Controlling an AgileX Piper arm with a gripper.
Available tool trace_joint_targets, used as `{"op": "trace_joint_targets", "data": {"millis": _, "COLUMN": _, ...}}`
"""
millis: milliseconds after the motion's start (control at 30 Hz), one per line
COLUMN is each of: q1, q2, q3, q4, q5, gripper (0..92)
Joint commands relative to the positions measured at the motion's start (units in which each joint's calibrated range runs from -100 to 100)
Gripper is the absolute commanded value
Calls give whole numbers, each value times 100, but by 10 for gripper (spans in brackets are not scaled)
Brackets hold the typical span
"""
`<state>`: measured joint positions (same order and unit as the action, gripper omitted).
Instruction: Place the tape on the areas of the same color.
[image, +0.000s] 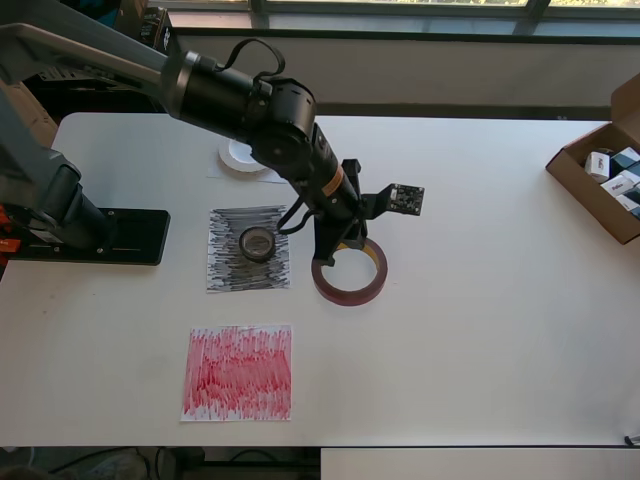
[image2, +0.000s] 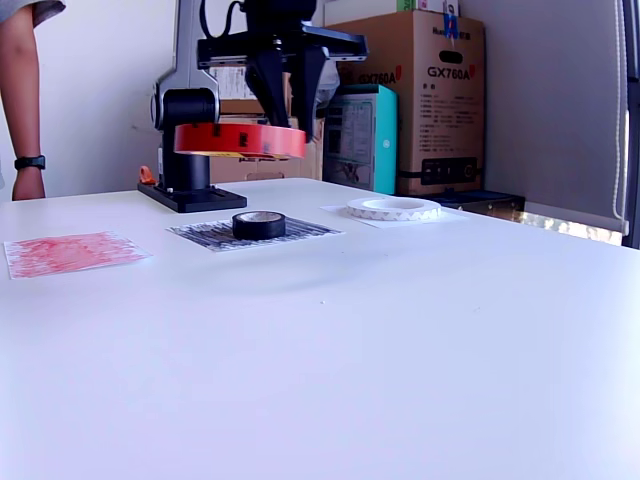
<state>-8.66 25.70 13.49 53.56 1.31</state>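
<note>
Probably a lab or storeroom: stacked cardboard boxes (image2: 432, 100) behind a white table (image2: 400, 330).

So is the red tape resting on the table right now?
No, the exterior view shows the red tape held in the gripper, lifted clear above the table.

White tabletop (image: 480, 330). Open cardboard box (image: 600, 180) of small packs at the overhead view's right edge. Exterior view: stacked cartons (image2: 440, 100), teal box (image2: 365, 135) behind; person's arm (image2: 22, 100) with black wristband at left.

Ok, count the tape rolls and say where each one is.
3. The black roll sits on the black sheet, the white roll on the white sheet, and the red roll hangs in the gripper.
</note>
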Motion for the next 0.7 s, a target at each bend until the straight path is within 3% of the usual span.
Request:
{"op": "trace_joint_targets", "data": {"millis": 0, "q1": -324, "q2": -1064, "q3": 1791, "q4": -592, "q5": -908, "gripper": 0}}
{"op": "trace_joint_targets", "data": {"millis": 367, "q1": -1153, "q2": -1054, "q3": 2391, "q4": -1084, "q5": -1759, "gripper": 0}}
{"op": "trace_joint_targets", "data": {"millis": 667, "q1": -1540, "q2": -923, "q3": 2563, "q4": -1313, "q5": -2038, "gripper": 0}}
